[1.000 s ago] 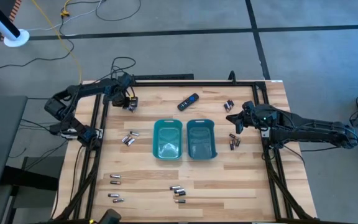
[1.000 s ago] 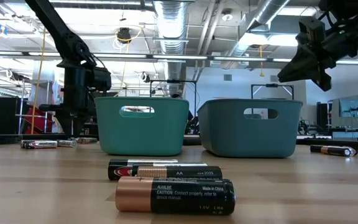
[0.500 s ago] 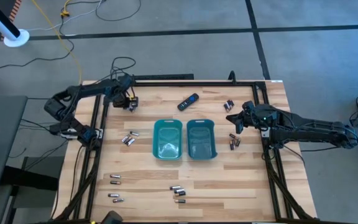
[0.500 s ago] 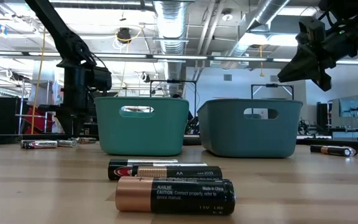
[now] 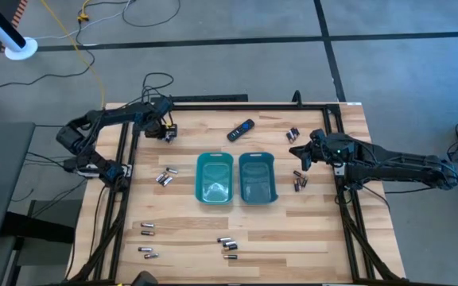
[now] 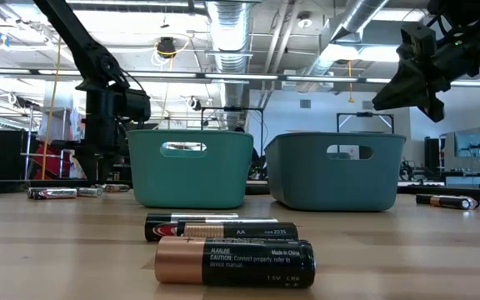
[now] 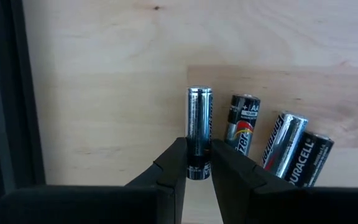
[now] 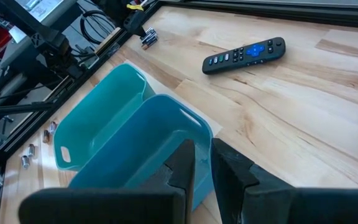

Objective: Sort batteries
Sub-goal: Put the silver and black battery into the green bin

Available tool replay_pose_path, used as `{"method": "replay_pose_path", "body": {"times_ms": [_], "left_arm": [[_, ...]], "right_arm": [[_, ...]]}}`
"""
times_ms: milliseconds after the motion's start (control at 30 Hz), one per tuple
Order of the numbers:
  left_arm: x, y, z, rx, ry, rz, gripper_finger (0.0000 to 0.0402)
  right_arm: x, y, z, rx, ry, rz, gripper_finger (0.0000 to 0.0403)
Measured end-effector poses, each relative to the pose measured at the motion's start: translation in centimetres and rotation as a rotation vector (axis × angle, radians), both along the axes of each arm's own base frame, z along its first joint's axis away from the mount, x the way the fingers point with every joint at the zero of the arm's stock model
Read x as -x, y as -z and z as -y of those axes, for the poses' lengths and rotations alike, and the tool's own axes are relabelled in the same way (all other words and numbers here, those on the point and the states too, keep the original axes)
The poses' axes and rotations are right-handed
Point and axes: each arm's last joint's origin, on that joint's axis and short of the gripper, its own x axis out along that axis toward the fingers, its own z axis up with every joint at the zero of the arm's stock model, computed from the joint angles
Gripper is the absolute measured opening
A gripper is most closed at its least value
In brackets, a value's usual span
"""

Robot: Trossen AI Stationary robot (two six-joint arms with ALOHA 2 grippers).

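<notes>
Two teal trays (image 5: 236,178) sit mid-desk and look empty, so I'd judge the sorting barely begun. The left tool (image 7: 198,167) pinches a silvery battery (image 7: 198,132) near the far left corner, three more lying beside it. The right tool (image 8: 202,163) hangs nearly pressed together near the right edge, holding nothing. Other batteries (image 5: 228,245) lie in small scattered clusters; I can't count them all. One remote (image 5: 241,129) lies behind the trays.

Left hand (image 5: 165,129): shows no visible shift from a second ago in the high or low view.
Right hand (image 5: 298,152): no visible shift either.
Batteries (image 5: 163,178): every cluster on the counter (image 5: 189,238) lies as before.
Overall change: none visible.
</notes>
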Motion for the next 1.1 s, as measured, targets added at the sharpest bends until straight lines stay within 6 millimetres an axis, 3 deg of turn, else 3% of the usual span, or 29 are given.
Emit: {"method": "replay_pose_path", "body": {"times_ms": [833, 1100], "left_arm": [[1.3, -3.8, 1.9, -0.049, 0.022, 0.061, 0.0062], [-1.0, -3.8, 3.6, -0.001, 0.2, 0.121, 0.0062]], "right_arm": [[0.1, 0.3, 0.0, -0.006, -0.002, -0.034, 0.0071], [0.2, 0.3, 0.0, -0.007, -0.001, -0.038, 0.0071]]}}
